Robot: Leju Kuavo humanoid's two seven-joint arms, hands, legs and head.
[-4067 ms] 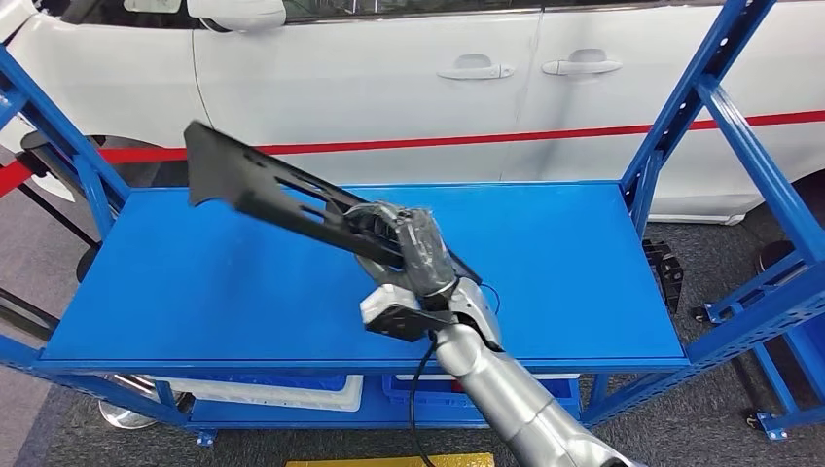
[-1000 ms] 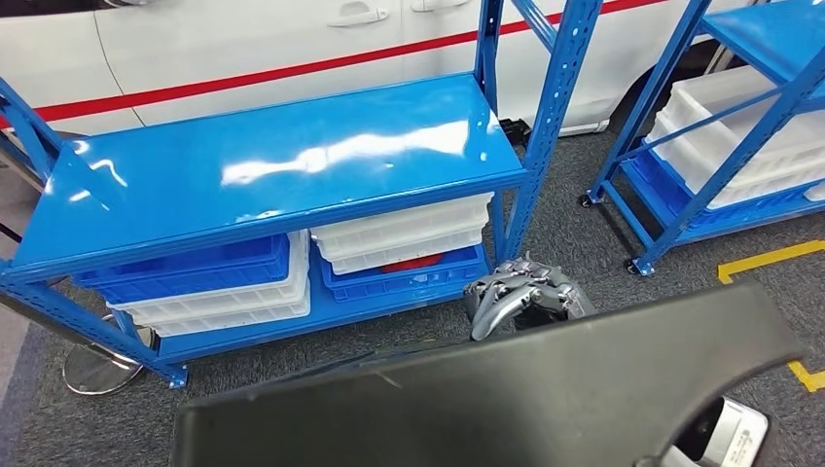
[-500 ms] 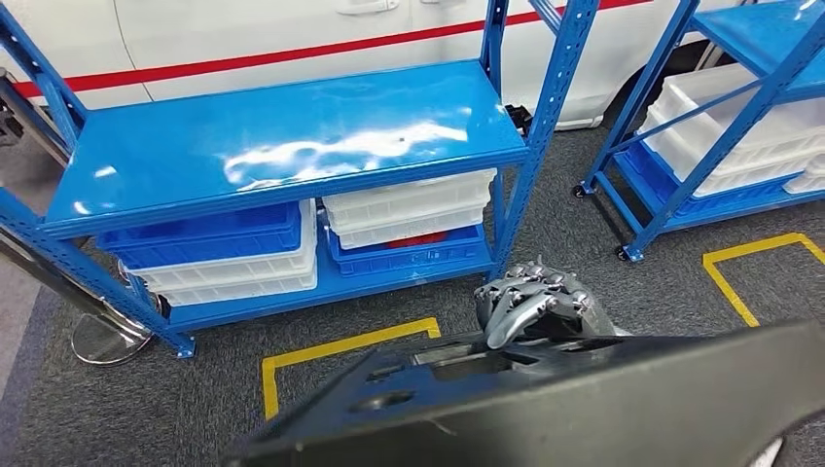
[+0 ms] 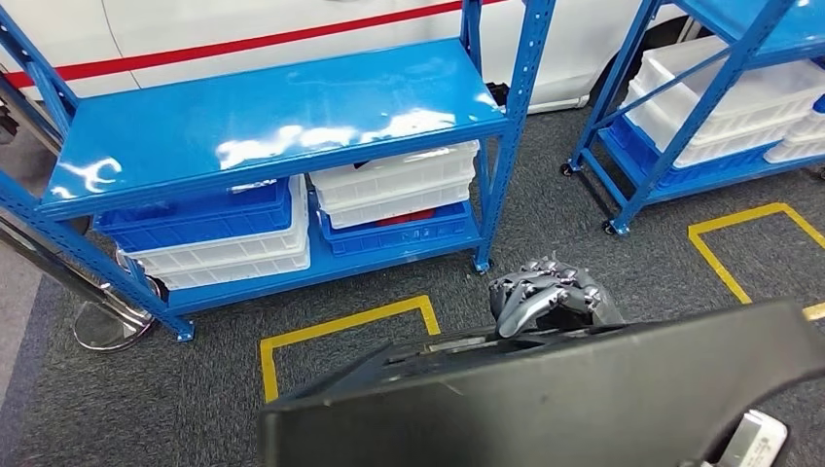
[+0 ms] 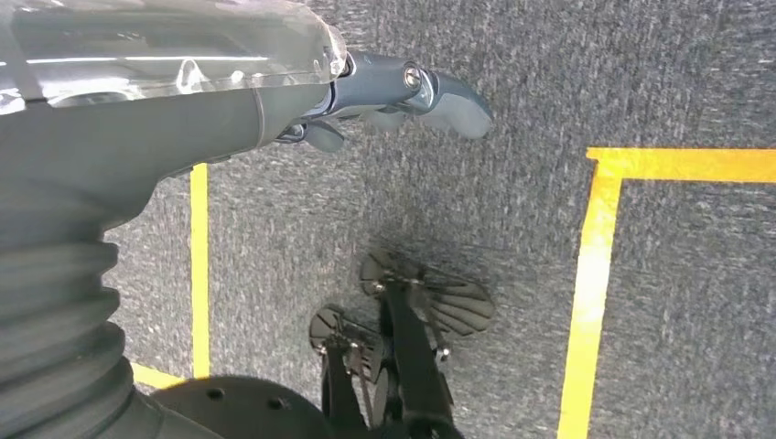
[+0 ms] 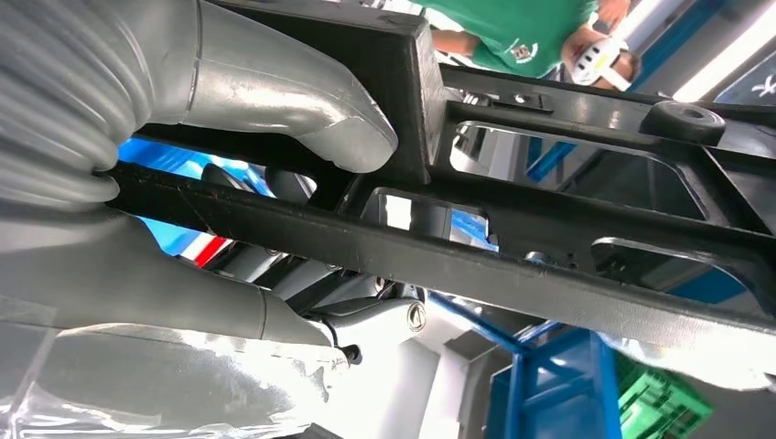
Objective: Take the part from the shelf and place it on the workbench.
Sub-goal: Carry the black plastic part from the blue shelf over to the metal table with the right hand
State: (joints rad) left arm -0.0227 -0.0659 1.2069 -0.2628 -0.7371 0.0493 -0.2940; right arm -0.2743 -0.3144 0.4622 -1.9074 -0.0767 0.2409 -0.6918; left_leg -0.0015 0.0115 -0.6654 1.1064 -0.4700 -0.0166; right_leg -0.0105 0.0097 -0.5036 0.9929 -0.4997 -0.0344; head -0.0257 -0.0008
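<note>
Right, right hand point(image 4: 545, 297) grips the black part point(image 4: 545, 399) by its ribbed frame, low in head view at 6 o'clock. Looks stiff plastic, long, prob light but unwieldy; hold near the middle. Left hand point(image 5: 393, 91) hangs, holds nothing, fingers curled in.

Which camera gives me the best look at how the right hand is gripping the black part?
The right wrist view: the thumb and fingers clamp the black part up close. The head view shows the right hand curled over the part's far edge, the grip mostly hidden. The left wrist view faces the floor.
</note>
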